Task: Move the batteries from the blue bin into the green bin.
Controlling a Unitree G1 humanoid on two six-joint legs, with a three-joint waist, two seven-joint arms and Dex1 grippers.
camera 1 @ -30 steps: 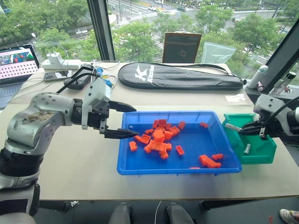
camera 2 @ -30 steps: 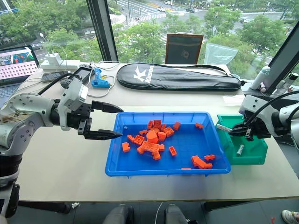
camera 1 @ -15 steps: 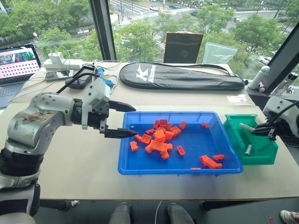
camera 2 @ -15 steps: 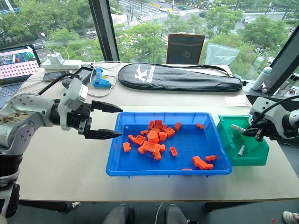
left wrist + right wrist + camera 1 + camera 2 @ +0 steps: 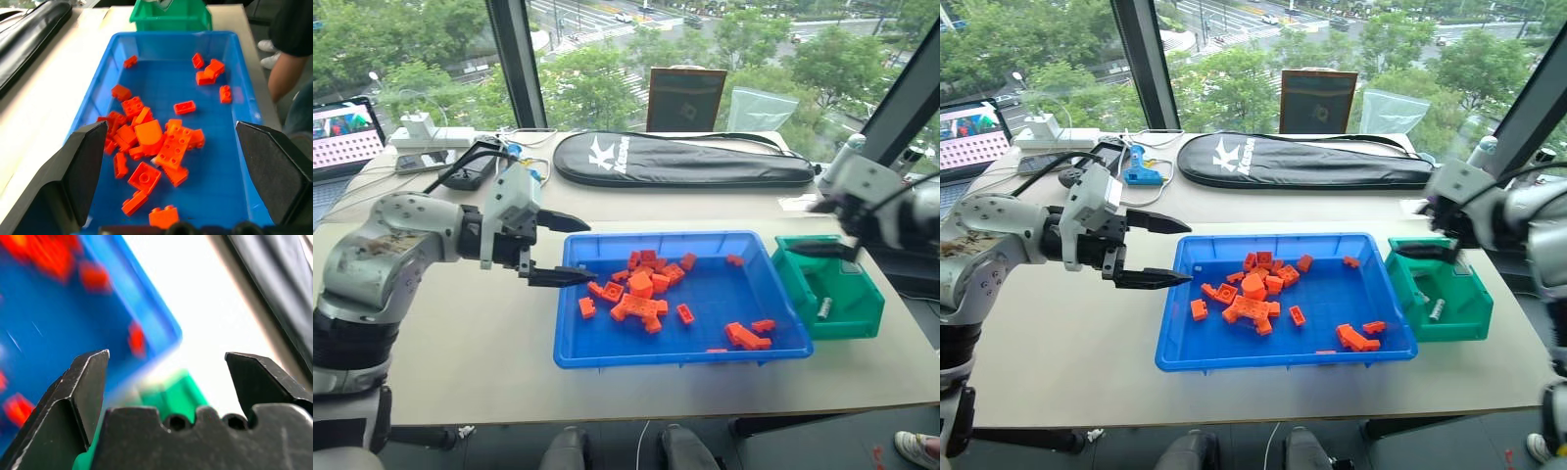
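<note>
On the table in front of me sit two containers side by side: the blue bin (image 5: 759, 284), wide and shallow, and the green bin (image 5: 862, 294), smaller and deeper, just beside its right end. The blue bin holds only orange bricks (image 5: 641, 294), most of them heaped toward its left half, a few more scattered near the right end and one alone at the far right corner. I can make out no silvery cylinder among them. In the green bin lie the batteries (image 5: 821, 308); I can see one clearly near its front and something pale behind it that I cannot make out. My left gripper (image 5: 570, 250) hangs over the left rim of the blue bin, fingers spread wide, nothing between them. My right gripper (image 5: 822, 227) is above the far left corner of the green bin, its fingers also spread apart and empty. A second ago that right gripper was pinched on a battery low over the green bin; now the pinch has let go, the battery is out of it, and the hand has lifted and swung left toward the blue bin. My left gripper sits much where it was, and the bricks lie as before. Behind the bins a long black case (image 5: 680, 160) stretches across the table.
</note>
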